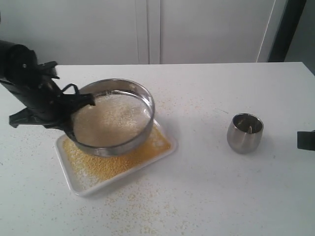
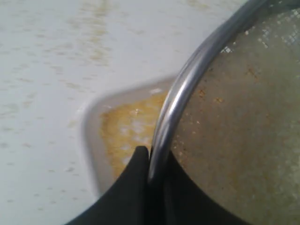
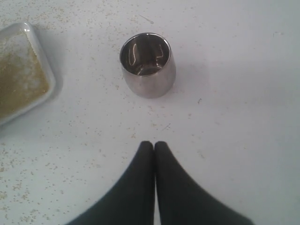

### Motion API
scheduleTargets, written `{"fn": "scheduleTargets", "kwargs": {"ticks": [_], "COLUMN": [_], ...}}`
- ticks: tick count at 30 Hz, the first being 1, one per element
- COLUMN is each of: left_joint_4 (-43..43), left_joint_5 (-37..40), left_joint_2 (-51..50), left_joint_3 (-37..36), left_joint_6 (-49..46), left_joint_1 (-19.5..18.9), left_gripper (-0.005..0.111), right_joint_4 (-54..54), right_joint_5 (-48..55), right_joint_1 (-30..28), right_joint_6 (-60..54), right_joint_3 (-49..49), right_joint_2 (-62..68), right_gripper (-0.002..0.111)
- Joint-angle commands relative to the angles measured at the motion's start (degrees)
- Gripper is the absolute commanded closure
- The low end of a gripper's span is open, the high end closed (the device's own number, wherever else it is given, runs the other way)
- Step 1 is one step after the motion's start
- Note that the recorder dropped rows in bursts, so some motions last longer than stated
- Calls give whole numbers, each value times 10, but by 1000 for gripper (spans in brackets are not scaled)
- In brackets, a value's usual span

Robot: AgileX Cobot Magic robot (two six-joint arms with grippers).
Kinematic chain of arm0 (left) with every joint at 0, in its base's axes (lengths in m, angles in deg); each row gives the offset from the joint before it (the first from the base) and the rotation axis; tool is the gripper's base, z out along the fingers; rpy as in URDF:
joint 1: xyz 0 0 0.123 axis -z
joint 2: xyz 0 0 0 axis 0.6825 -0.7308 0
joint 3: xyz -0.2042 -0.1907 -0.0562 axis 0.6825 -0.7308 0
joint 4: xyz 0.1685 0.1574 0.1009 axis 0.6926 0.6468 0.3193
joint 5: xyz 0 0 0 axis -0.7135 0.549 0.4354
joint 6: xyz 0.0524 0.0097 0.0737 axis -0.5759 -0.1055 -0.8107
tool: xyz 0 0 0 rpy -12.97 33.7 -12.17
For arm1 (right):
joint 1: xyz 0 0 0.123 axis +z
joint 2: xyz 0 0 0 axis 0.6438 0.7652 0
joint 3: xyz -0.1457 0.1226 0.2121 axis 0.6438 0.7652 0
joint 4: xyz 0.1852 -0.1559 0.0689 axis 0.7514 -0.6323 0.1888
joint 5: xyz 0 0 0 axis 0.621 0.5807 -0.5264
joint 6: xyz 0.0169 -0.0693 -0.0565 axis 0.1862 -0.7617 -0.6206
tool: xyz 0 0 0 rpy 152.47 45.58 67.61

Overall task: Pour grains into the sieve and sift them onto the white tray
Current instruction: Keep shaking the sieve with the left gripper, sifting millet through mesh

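The steel-rimmed sieve (image 1: 113, 117) hangs tilted just above the white tray (image 1: 83, 187), with whitish grains (image 1: 110, 120) lying on its mesh. My left gripper (image 1: 81, 104) is shut on the sieve's left rim; up close its black fingers (image 2: 133, 178) pinch the shiny rim (image 2: 187, 84) from both sides. Fine yellow granules (image 1: 106, 164) cover the tray's floor (image 2: 126, 131) below the mesh (image 2: 239, 122). My right gripper (image 3: 153, 145) is shut with nothing in it, well above the table a short way from the steel cup (image 3: 147, 63). Only a dark edge of it (image 1: 306, 140) shows in the exterior view.
The small steel cup (image 1: 244, 132) stands upright on the right of the table, apart from the tray (image 3: 26, 84). Yellow crumbs (image 1: 142, 206) are scattered over the tabletop around and in front of the tray. A white wall rises behind the table.
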Motion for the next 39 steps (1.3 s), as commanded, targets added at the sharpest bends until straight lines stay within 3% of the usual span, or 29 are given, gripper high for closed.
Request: {"fn": "scheduleTargets", "kwargs": {"ticks": [1, 3, 5, 8, 11, 14, 17, 20, 23, 26, 29, 32, 34, 36, 39], "left_joint_4": [53, 75, 55, 2, 22, 59, 27, -27, -11, 16, -22, -80, -80, -60, -42], "left_joint_5": [40, 85, 72, -20, -22, 51, 48, -13, 11, 85, 90, 21, 20, 54, 110], "left_joint_2": [11, 14, 14, 6, 5, 12, 14, 6, 5, 5, 3, 1, 3, 7, 11], "left_joint_3": [11, 11, 0, -20, -14, 0, -6, -13, 0, 14, 10, 1, 9, 17, 21], "left_joint_6": [-22, 37, 105, 50, 11, 38, 119, 26, -39, 7, 72, -32, -77, -77, -13], "left_joint_1": [6, -21, -34, 3, 27, -8, -33, 3, 14, -27, -43, -6, 8, -6, -59], "left_gripper": [107, 107, 107, 107, 107, 107, 107, 107, 107, 107, 107, 107, 107, 107, 107], "right_joint_4": [-3, -3, -3, -3, -3, -3, -3, -3, -3, -3, -3, -3, -3, -3, -3], "right_joint_5": [-2, -2, -1, -1, -1, -1, -1, -2, -2, -2, -2, -1, -2, -2, -1], "right_joint_1": [1, 1, 1, 1, 1, 1, 1, 1, 1, 1, 1, 1, 1, 1, 1], "right_joint_6": [0, 0, 0, 0, 0, 0, 0, 0, 0, 0, 0, 0, 0, 0, 0], "right_joint_3": [3, 3, 3, 3, 3, 3, 3, 3, 3, 3, 3, 3, 3, 3, 3], "right_joint_2": [-3, -3, -3, -3, -3, -3, -3, -3, -3, -3, -3, -3, -3, -3, -3], "right_gripper": [108, 108, 108, 108, 108, 108, 108, 108, 108, 108, 108, 108, 108, 108, 108]}}
